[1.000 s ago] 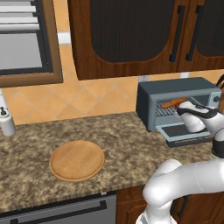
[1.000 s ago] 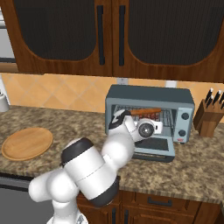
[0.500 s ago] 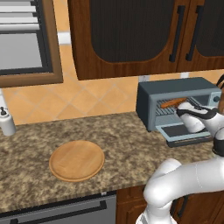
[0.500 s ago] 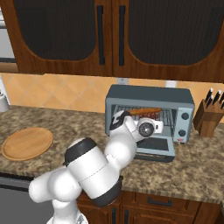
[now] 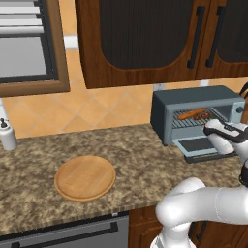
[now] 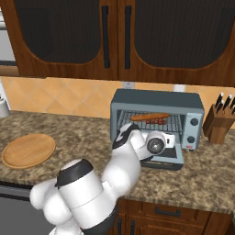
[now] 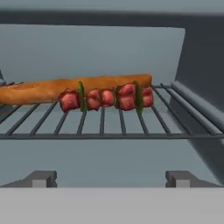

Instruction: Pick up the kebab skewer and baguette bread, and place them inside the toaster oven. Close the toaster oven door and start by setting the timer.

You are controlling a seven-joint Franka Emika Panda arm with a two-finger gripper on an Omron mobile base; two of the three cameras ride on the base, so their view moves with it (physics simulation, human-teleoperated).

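Observation:
The blue-grey toaster oven (image 5: 193, 98) (image 6: 156, 98) stands on the counter with its door (image 5: 196, 145) (image 6: 166, 160) dropped flat. On its wire rack (image 7: 109, 122) lies the long orange-brown baguette bread (image 7: 48, 89) (image 5: 191, 114) (image 6: 148, 116). The kebab skewer (image 7: 105, 99) (image 5: 204, 116) (image 6: 159, 121), with red chunks and green bits, rests just in front of it, touching it. My gripper (image 7: 111, 179) (image 5: 210, 128) hovers over the lowered door, facing the rack, open and holding nothing.
A round wooden plate (image 5: 85, 177) (image 6: 28, 150) sits on the granite counter to the left. A knife block (image 6: 219, 124) stands right of the oven, whose knobs (image 6: 194, 122) are on its right face. A white soap dispenser stands at far left.
My hand has drawn back slightly and dropped a little from the oven mouth. The bread and skewer stay on the rack.

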